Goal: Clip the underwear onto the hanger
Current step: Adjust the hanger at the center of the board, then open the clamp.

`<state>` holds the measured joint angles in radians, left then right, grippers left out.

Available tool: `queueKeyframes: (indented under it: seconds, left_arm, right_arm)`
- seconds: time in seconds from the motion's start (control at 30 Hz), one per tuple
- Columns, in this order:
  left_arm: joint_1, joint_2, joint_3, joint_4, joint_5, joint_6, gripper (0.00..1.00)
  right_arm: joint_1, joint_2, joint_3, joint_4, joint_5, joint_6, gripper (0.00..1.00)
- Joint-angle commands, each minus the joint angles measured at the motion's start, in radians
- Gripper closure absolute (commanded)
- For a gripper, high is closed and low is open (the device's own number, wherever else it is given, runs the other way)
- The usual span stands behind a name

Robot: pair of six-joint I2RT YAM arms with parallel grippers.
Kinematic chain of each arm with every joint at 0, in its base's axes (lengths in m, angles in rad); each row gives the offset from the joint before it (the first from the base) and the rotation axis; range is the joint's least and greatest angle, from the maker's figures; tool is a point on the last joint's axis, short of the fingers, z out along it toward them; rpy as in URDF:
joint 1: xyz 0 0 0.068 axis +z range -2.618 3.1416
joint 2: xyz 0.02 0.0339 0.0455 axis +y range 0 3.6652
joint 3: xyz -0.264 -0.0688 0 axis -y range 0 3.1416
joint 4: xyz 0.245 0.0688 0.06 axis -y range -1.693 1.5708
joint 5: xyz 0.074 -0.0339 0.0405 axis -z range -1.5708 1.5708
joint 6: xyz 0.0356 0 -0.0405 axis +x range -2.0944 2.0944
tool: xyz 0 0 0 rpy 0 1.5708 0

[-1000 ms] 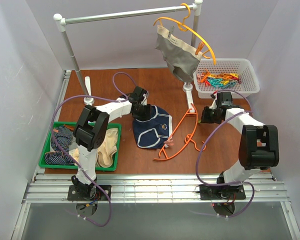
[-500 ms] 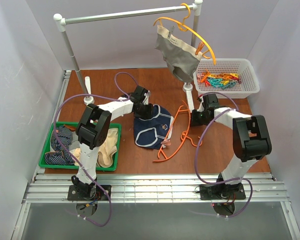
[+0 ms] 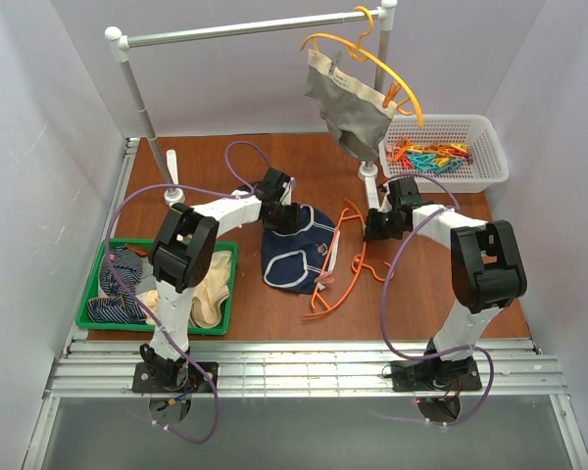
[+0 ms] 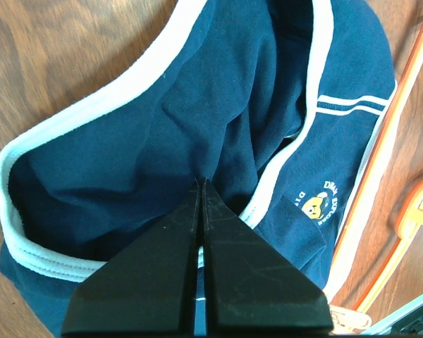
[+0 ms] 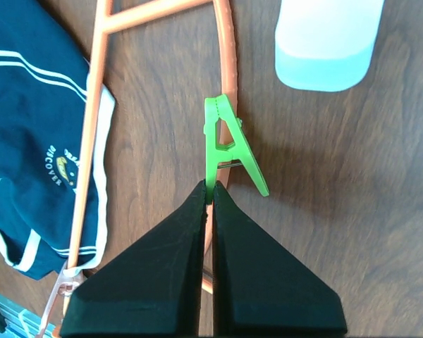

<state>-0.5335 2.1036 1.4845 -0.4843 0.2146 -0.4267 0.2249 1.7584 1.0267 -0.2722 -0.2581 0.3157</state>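
The navy underwear (image 3: 294,257) with white piping lies crumpled on the brown table, mid-left. My left gripper (image 3: 277,217) is at its far edge; in the left wrist view (image 4: 201,182) its jaws are closed on a fold of the underwear (image 4: 218,113). The red-orange hanger (image 3: 336,291) lies flat just right of the underwear, touching its edge (image 4: 377,165). My right gripper (image 3: 372,233) is over the hanger's upper part. In the right wrist view (image 5: 211,186) it is shut on one leg of a green clip (image 5: 222,141) lying over the hanger's curved bar (image 5: 229,63).
A white basket (image 3: 480,166) of coloured clips (image 3: 429,155) stands at the back right. A green tray (image 3: 88,318) with beige and striped underwear sits front left. A rack rail (image 3: 245,29) carries a yellow-orange hanger with grey underwear (image 3: 348,108); its white foot (image 5: 324,35) is close to my right gripper.
My right gripper has moved left from beside the basket to the hanger. The hanger has swung left against the underwear. The left gripper has hardly moved.
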Motion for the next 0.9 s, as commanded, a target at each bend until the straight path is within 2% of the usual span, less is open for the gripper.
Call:
queueKeyframes:
  seconds: [0.0,0.03,0.1,0.13,0.23,0.3,0.37,0.47,0.5,0.6,0.63,0.7,0.73,0.87]
  left_arm:
    - [-0.010,-0.046,0.005,-0.025,-0.050,0.012,0.96]
    - [-0.010,-0.054,0.008,-0.028,-0.064,0.013,0.86]
    - [-0.008,-0.083,0.020,-0.045,-0.113,0.013,0.74]
    - [-0.010,-0.094,0.026,-0.051,-0.133,0.009,0.65]
    - [-0.010,-0.128,0.059,-0.100,-0.254,0.003,0.48]
    - [-0.008,-0.148,0.074,-0.120,-0.265,0.015,0.44]
    - [-0.010,-0.209,0.069,-0.091,-0.223,0.043,0.43]
    - [-0.006,-0.361,-0.019,0.024,-0.042,0.103,0.42]
    - [-0.003,-0.401,-0.047,0.054,0.076,0.138,0.43]
    - [0.003,-0.546,-0.151,0.136,0.239,0.180,0.42]
    - [0.015,-0.600,-0.196,0.171,0.400,0.189,0.41]
    - [0.024,-0.629,-0.227,0.188,0.546,0.174,0.41]
    - [0.027,-0.636,-0.237,0.205,0.675,0.161,0.41]
    - [0.027,-0.628,-0.300,0.224,0.926,0.146,0.41]
  right_arm:
    - [0.005,-0.060,0.013,-0.019,0.036,0.003,0.99]
    - [0.005,-0.074,0.007,-0.027,0.055,0.000,0.99]
    - [0.005,-0.127,-0.005,-0.059,0.071,-0.012,0.99]
    - [0.007,-0.148,-0.008,-0.067,0.085,-0.013,0.99]
    - [0.007,-0.230,0.009,-0.107,0.082,-0.032,0.99]
    - [0.005,-0.266,0.035,-0.130,0.027,-0.049,0.99]
    - [0.007,-0.280,0.087,-0.191,-0.107,-0.072,0.99]
    - [0.016,-0.309,0.131,-0.295,-0.269,-0.090,0.99]
    - [0.017,-0.321,0.137,-0.324,-0.305,-0.093,0.99]
    - [0.017,-0.379,0.135,-0.400,-0.459,-0.080,0.99]
    - [0.017,-0.393,0.130,-0.438,-0.548,-0.075,0.99]
    - [0.019,-0.436,0.118,-0.461,-0.616,-0.049,0.99]
    - [0.021,-0.451,0.112,-0.467,-0.691,-0.040,0.99]
    - [0.022,-0.504,0.086,-0.478,-0.890,0.025,0.99]
